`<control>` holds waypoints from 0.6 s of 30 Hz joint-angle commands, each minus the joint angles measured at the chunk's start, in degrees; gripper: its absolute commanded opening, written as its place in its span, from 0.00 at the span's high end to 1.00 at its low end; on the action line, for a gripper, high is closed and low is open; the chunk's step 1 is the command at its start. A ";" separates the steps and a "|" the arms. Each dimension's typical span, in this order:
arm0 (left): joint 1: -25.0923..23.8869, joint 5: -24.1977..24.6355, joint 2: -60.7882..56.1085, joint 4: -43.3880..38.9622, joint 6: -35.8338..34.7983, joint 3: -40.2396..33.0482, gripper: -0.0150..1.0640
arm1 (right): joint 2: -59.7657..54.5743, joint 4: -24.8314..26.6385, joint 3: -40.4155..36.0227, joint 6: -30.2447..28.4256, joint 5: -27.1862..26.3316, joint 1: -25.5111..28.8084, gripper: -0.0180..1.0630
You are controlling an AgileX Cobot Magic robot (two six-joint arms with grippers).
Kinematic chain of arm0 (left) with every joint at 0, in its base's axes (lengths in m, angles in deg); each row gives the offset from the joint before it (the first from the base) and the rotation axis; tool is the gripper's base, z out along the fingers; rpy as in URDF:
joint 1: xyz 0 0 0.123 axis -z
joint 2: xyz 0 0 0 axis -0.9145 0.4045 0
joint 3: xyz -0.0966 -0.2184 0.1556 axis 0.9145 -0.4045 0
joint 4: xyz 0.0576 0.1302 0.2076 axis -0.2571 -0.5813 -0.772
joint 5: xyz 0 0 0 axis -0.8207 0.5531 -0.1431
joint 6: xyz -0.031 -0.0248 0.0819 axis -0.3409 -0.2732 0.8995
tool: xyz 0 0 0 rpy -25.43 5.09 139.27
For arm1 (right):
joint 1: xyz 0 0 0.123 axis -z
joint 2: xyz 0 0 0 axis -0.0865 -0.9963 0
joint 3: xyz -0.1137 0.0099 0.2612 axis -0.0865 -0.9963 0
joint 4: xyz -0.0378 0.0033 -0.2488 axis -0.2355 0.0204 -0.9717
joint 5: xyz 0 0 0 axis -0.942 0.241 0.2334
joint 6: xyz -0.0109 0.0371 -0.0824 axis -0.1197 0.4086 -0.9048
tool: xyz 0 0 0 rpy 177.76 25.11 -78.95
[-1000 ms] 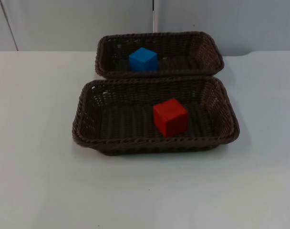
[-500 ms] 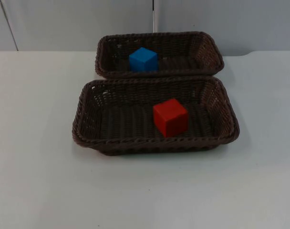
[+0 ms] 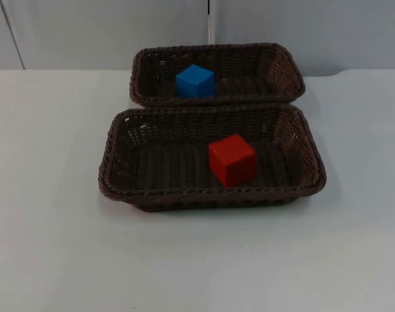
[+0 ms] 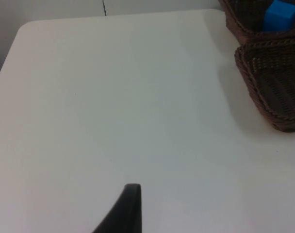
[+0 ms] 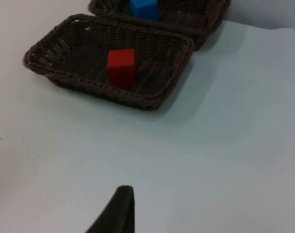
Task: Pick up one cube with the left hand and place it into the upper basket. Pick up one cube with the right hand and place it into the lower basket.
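A blue cube [image 3: 195, 81] rests inside the upper brown wicker basket [image 3: 282, 65] at the back of the table. A red cube [image 3: 232, 160] lies in the lower wicker basket [image 3: 119, 156], right of its middle. My left gripper [image 4: 130, 196] waits over bare table well to the left of both baskets, with the blue cube [image 4: 281, 14] and the lower basket's end [image 4: 271, 87] beyond it. My right gripper [image 5: 122, 196] waits over bare table on the right side, away from the lower basket [image 5: 152, 99] with the red cube [image 5: 121, 67] in it. Neither gripper carries a cube.
The white table [image 3: 54, 247] spreads wide on the left, the right and in front of the baskets. A grey partition wall [image 3: 106, 32] closes the table behind the upper basket. The two baskets stand close together, rim against rim.
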 commanded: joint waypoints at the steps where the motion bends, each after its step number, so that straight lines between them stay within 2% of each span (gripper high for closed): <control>1: -0.15 0.22 -0.25 -0.15 -0.32 -0.27 0.01 | 0.25 0.30 -0.37 -0.16 0.05 2.21 0.01; 9: -0.15 0.22 -0.25 -0.15 -0.32 -0.27 0.01 | 0.25 0.30 -0.37 -0.16 0.05 12.31 0.01; 18: -0.15 0.22 -0.25 -0.15 -0.32 -0.27 0.01 | 0.25 0.30 -0.37 -0.16 0.05 18.55 0.01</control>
